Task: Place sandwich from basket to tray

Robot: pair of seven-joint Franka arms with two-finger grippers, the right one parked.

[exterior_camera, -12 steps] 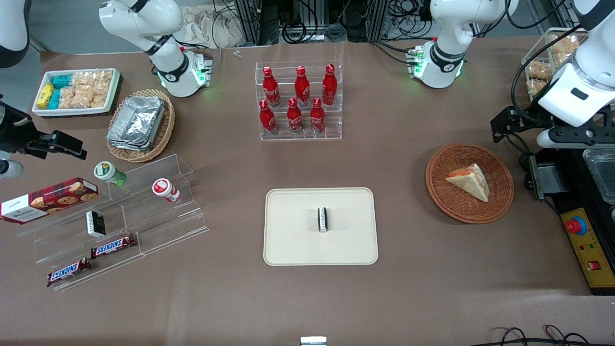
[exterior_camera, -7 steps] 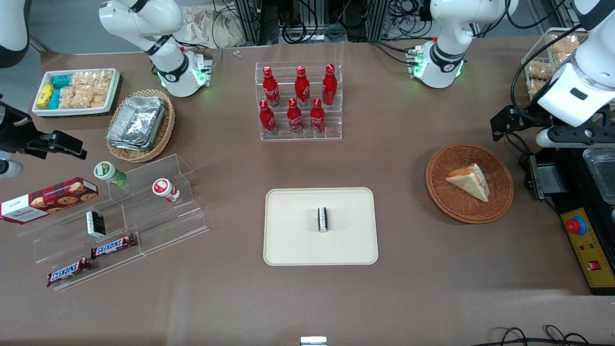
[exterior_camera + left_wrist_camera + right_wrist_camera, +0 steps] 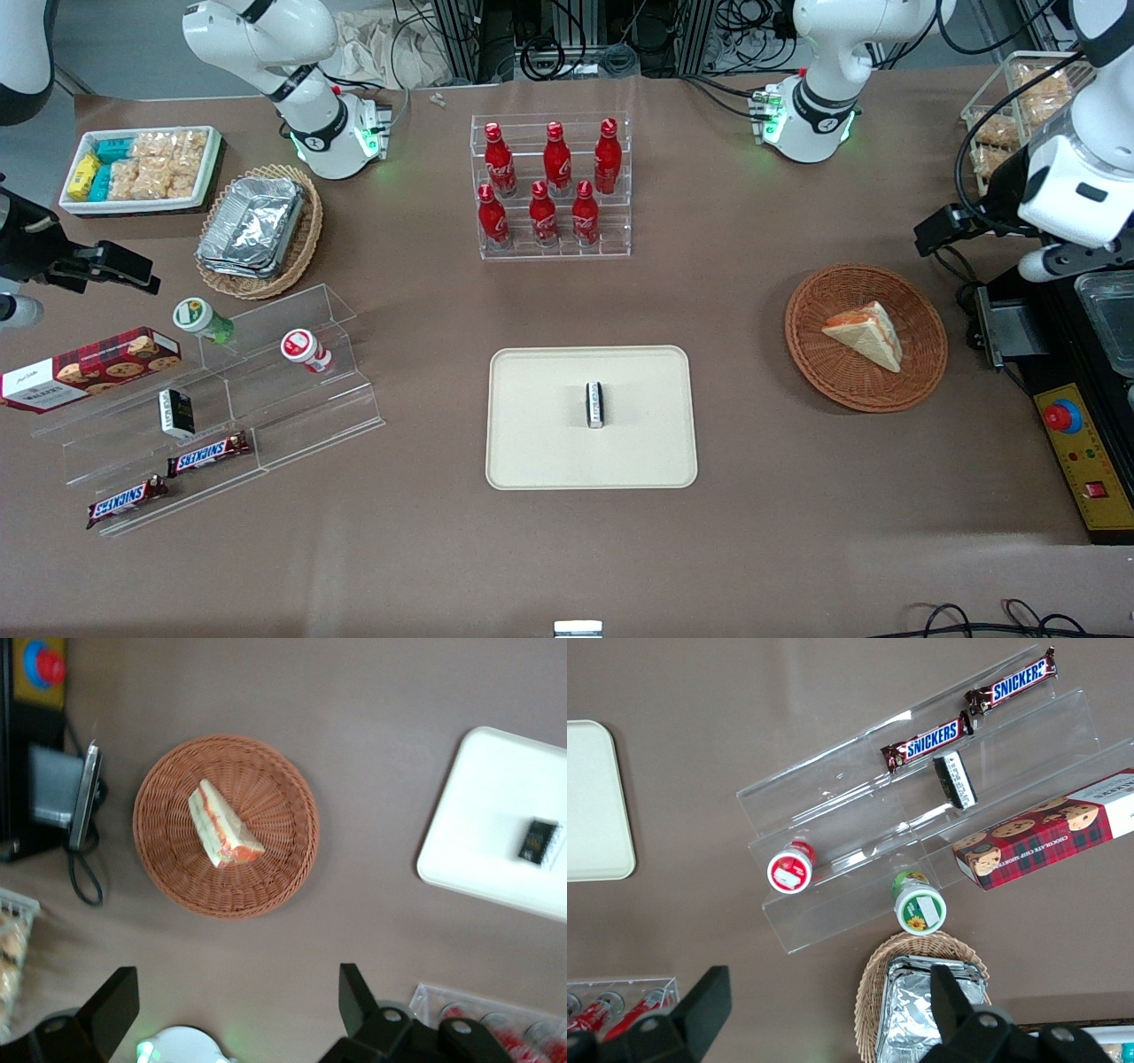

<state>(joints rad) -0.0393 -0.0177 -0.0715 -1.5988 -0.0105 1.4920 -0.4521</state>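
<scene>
The sandwich [image 3: 866, 334] [image 3: 221, 826], a pale wedge with an orange-red and green edge, lies in the round reddish-brown basket [image 3: 824, 372] [image 3: 283, 868] toward the working arm's end of the table. The cream tray [image 3: 540, 443] [image 3: 478, 842] sits mid-table with a small dark packet [image 3: 595, 405] [image 3: 539, 841] on it. My gripper [image 3: 1050, 263] [image 3: 232, 1005] hangs high beside the basket, a little farther from the front camera than the sandwich. It is open, its fingers wide apart with nothing between them.
A black control box with a red button [image 3: 1076, 443] lies beside the basket at the table's end. Cola bottles stand in a clear rack [image 3: 551, 186]. An acrylic shelf of snacks [image 3: 221, 399] and a tan basket of foil containers [image 3: 257, 230] lie toward the parked arm's end.
My wrist has turned and shifted slightly. The sandwich, basket and tray have not moved.
</scene>
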